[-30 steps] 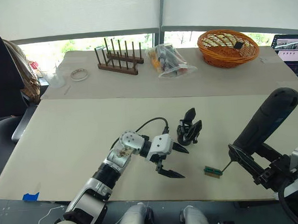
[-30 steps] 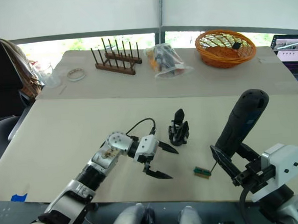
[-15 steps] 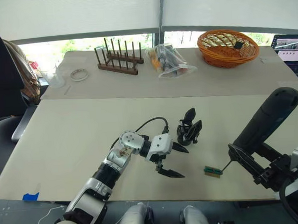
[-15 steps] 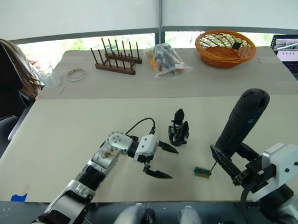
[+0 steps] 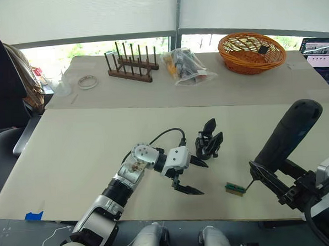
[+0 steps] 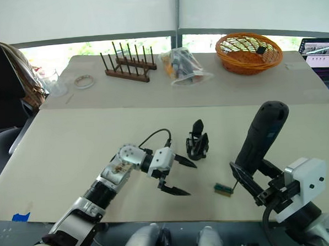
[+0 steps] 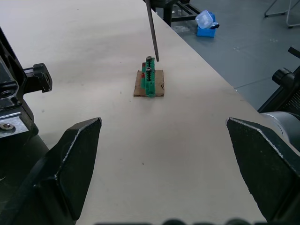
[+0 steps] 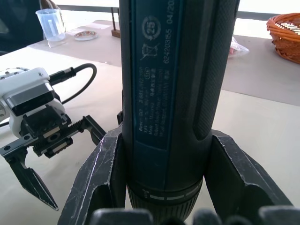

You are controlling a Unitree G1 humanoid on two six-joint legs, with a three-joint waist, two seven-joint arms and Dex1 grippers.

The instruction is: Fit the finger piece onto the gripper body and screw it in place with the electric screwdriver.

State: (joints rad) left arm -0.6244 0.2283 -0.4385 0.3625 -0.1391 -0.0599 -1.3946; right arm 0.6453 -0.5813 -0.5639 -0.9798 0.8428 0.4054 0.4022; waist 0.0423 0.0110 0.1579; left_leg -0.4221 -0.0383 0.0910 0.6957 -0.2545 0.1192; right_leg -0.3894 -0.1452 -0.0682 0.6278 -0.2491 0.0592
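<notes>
Screwdriver position was the only visible change: over the preceding second the electric screwdriver [image 5: 289, 136], clamped between the two fingers of the right gripper [image 8: 164, 187], shifted slightly leftward and leaned a little further toward the table centre. Its bit tip remained just above the small green block [image 5: 234, 188], as the left wrist view confirmed, with the bit [image 7: 152, 30] hanging over the block's upper end and no clear contact visible.

Left gripper [image 5: 190, 174] did not move. Its fingers were spread wide and held nothing; it hovered low over the table [image 5: 99, 143], just beside the gripper body [image 5: 208, 142], without touching it.

Gripper body stood upright on the table between the two arms, nearer the left gripper, with a pointed black finger rising from its top. Whether that finger was the finger piece already seated, or a separate one, could not be determined; no loose finger piece was identifiable on the table.

Judgement: the small tool adjustment suggested alignment of the bit over the green block, probably to collect a screw. Fastening at the gripper body had apparently not begun, since the driver was well apart from it.
</notes>
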